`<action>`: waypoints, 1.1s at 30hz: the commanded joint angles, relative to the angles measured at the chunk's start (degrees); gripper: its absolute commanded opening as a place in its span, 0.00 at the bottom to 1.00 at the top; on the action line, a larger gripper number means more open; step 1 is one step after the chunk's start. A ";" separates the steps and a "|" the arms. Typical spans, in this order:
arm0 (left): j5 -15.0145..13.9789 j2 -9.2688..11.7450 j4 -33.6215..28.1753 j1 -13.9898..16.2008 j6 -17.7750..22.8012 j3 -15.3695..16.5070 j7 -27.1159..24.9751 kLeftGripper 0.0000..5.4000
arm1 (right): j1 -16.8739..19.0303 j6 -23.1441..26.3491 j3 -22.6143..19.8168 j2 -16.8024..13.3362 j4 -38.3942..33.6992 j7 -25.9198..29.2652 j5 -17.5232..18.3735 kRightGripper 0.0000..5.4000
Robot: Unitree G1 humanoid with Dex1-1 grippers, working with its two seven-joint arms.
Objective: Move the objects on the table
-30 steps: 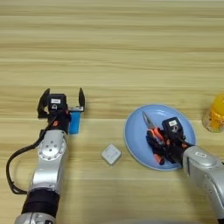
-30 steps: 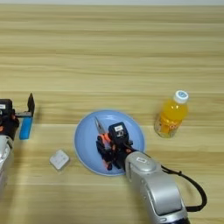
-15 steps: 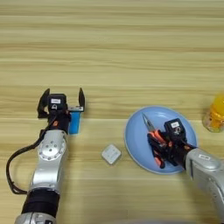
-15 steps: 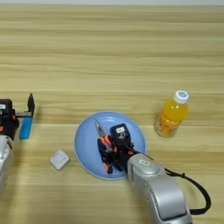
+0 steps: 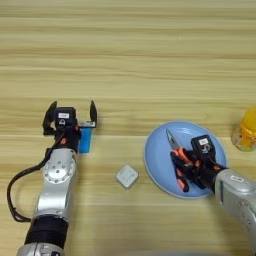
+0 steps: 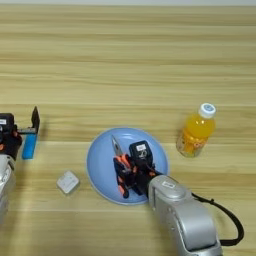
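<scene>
the wooden counter [image 5: 130, 60] fills the view, its plank grain running 9 to 3 o'clock. the round light-blue plate [image 6: 102, 165] lies at about 5 o'clock from the counter's middle. on it rest the orange-and-black-handled pliers [image 5: 176, 150], metal nose pointing to 11 o'clock, handles toward 5 o'clock. the right tool [image 5: 192, 170] sits over the plate on those handles; whether its fingers are pinching them i cannot tell. the orange-juice bottle [image 6: 197, 131] with its white cap stands upright just beside the plate at 2 o'clock from it, apart from it. the left tool [image 5: 70, 114] is at 8 o'clock on the counter, black fingers spread wide, over the far end of the flat blue bar [image 5: 85, 141], holding nothing. the white square block [image 5: 127, 176] lies between bar and plate, touching neither.
</scene>
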 commanded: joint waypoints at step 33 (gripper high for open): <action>0.47 -0.14 -0.32 -0.09 0.73 0.10 0.38 1.00 | 0.30 -2.09 -0.06 -1.00 1.80 0.07 1.32 0.42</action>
